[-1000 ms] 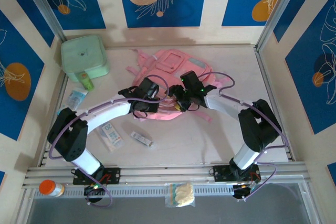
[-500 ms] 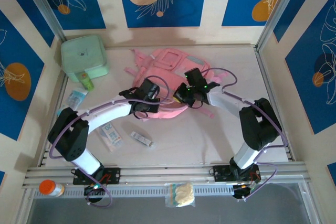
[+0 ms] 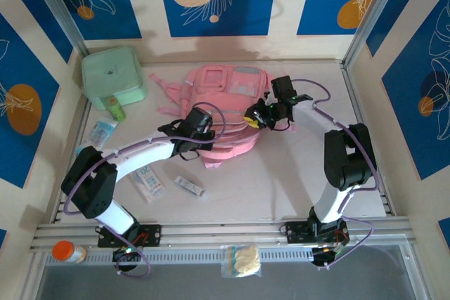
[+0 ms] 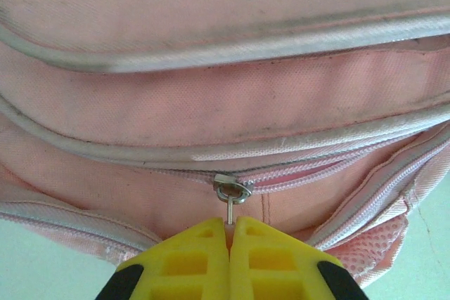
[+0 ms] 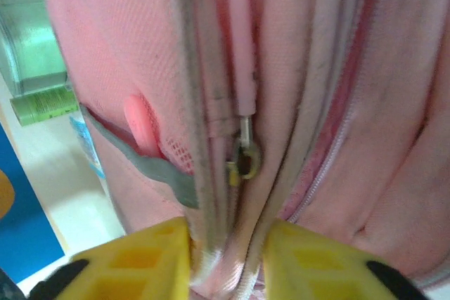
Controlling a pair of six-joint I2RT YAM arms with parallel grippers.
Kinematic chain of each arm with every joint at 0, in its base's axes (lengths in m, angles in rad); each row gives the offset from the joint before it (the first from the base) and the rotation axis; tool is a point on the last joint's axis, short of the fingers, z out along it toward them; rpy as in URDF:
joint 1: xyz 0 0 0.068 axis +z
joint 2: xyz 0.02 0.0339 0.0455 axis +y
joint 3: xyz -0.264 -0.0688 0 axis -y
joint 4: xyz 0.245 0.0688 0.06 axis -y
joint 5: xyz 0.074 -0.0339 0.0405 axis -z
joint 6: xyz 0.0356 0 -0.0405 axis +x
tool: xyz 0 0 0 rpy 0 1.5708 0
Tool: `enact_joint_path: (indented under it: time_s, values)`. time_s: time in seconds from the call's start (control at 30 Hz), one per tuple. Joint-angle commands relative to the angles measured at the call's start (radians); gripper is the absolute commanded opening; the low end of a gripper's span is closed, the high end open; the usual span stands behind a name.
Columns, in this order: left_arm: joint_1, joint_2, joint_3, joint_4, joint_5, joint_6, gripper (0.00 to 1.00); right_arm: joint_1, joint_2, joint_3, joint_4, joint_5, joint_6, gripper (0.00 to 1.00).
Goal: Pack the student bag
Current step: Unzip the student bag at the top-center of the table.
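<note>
The student bag (image 3: 228, 89), a big pink backpack, lies at the back middle of the table. My left gripper (image 3: 202, 131) is at its near edge. In the left wrist view the yellow jaws of that gripper (image 4: 230, 227) are shut on a zipper pull, just below the pull's metal ring (image 4: 232, 189). My right gripper (image 3: 257, 114) is at the bag's right side. In the right wrist view my right gripper (image 5: 226, 261) pinches a piped fold of the bag (image 5: 281, 68) between its yellow fingers, and another zipper slider (image 5: 244, 161) hangs just above the jaws.
A mint-green soft case (image 3: 112, 75) sits at the back left, with a green tube (image 3: 116, 109) and a blue packet (image 3: 103, 131) in front of it. A box (image 3: 148, 180) and a small pack (image 3: 188, 185) lie near the left arm. An orange-capped bottle (image 3: 67, 251) and a snack bag (image 3: 242, 259) rest on the front rail.
My right gripper has moved away from me and to the right, and the bag has shifted. My left gripper stays shut at the bag's near edge.
</note>
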Motion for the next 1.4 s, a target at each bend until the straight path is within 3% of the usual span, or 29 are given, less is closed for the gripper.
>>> enact_joint_path:
  time_s: [0.0,0.17,0.33,0.47,0.63,0.73,0.9,1.13,1.37]
  values:
    - [0.005,0.005,0.024,-0.094,0.027,-0.012,0.00,0.019,-0.091,-0.044,0.023,0.037,0.081,0.47]
    - [0.001,0.009,0.037,-0.077,0.046,-0.014,0.00,0.141,-0.116,-0.148,0.150,0.043,0.281,0.65]
    - [0.001,0.022,0.045,-0.078,0.042,-0.015,0.00,0.240,-0.062,-0.117,0.204,0.140,0.404,0.71]
    - [0.002,0.029,0.047,-0.070,0.051,-0.017,0.00,0.258,-0.008,-0.085,0.250,0.197,0.455,0.71]
    - [0.001,0.033,0.051,-0.069,0.053,-0.015,0.00,0.272,0.023,-0.043,0.247,0.308,0.419,0.54]
    - [0.001,0.030,0.050,-0.075,0.037,-0.011,0.00,0.280,0.019,-0.026,0.226,0.351,0.374,0.31]
    - [0.001,0.006,0.027,-0.084,0.026,-0.020,0.00,0.280,0.021,0.001,0.202,0.316,0.291,0.03]
    - [-0.001,-0.120,-0.069,-0.120,-0.024,-0.058,0.00,0.242,-0.036,0.033,0.099,0.192,0.091,0.00]
    - [-0.021,-0.191,-0.151,-0.139,-0.034,-0.066,0.00,0.057,-0.092,0.058,-0.012,-0.014,-0.092,0.00]
